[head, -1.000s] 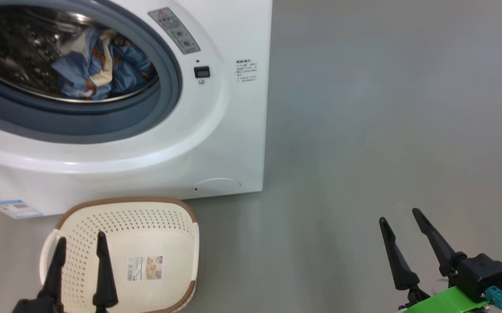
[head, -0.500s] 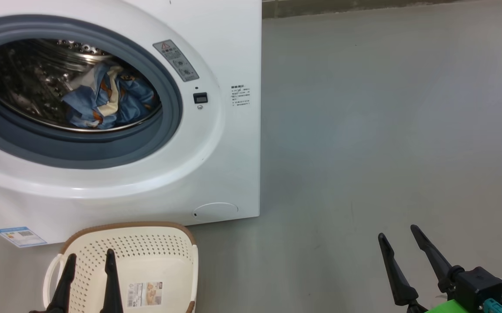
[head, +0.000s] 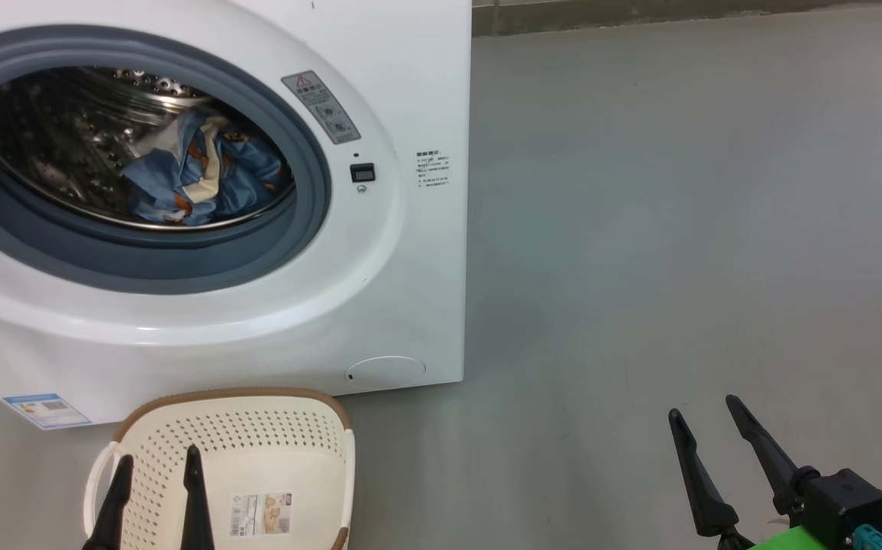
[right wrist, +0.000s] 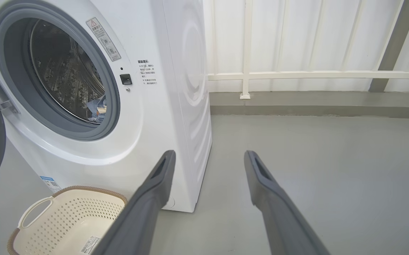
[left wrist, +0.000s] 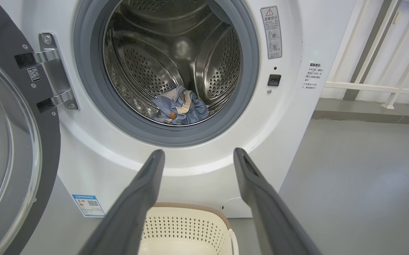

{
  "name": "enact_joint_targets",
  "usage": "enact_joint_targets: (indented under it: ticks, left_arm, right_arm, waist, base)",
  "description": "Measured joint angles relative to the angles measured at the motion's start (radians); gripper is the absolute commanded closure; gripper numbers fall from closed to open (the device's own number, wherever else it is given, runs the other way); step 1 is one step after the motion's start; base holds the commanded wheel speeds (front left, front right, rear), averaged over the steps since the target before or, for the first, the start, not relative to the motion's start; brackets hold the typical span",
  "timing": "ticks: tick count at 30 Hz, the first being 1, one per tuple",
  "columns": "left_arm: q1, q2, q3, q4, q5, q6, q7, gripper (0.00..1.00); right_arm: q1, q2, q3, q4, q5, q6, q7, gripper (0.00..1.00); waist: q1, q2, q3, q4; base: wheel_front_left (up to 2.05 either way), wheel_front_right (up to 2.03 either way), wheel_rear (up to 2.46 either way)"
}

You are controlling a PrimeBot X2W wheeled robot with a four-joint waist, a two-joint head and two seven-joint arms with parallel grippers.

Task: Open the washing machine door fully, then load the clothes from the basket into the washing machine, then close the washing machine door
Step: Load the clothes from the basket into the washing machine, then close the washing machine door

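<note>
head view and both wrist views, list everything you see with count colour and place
washing machine: 1, white, on the floor, left of centre
washing machine door: 1, black rim and clear glass, swung open at the machine's left
drum: 1, steel, inside the grey gasket
clothes: 1 bundle, light blue with orange and white, in the drum
basket: 1, cream with brown rim, on the floor before the machine, no clothes seen in it
energy sticker: 1, blue, machine's lower front
floor: grey
railing: white, behind the machine
left claw: 1, dark, open, over the basket
right claw: 1, dark, open, over the floor right of the machine
</note>
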Motion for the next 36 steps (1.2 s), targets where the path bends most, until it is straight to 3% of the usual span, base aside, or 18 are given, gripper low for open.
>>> enact_joint_targets:
  ticks: [23,36]
  left_arm:
    - [0.0,0.016,-0.003,0.001,0.0,0.002,0.0,0.0]
    - [-0.001,0.022,-0.005,0.008,-0.001,0.002,0.0,0.0]
  right_arm:
    - [0.0,-0.001,0.001,0.0,0.0,0.0,0.001,0.0]
    - [0.0,0.0,0.001,0.0,0.0,0.0,0.001,0.0]
  waist:
    - [0.0001,0.0,-0.004,0.007]
    - [0.0,0.0,-0.003,0.012]
  base:
    - [-0.09,0.09,0.0]
    - [-1.53,1.53,0.0]
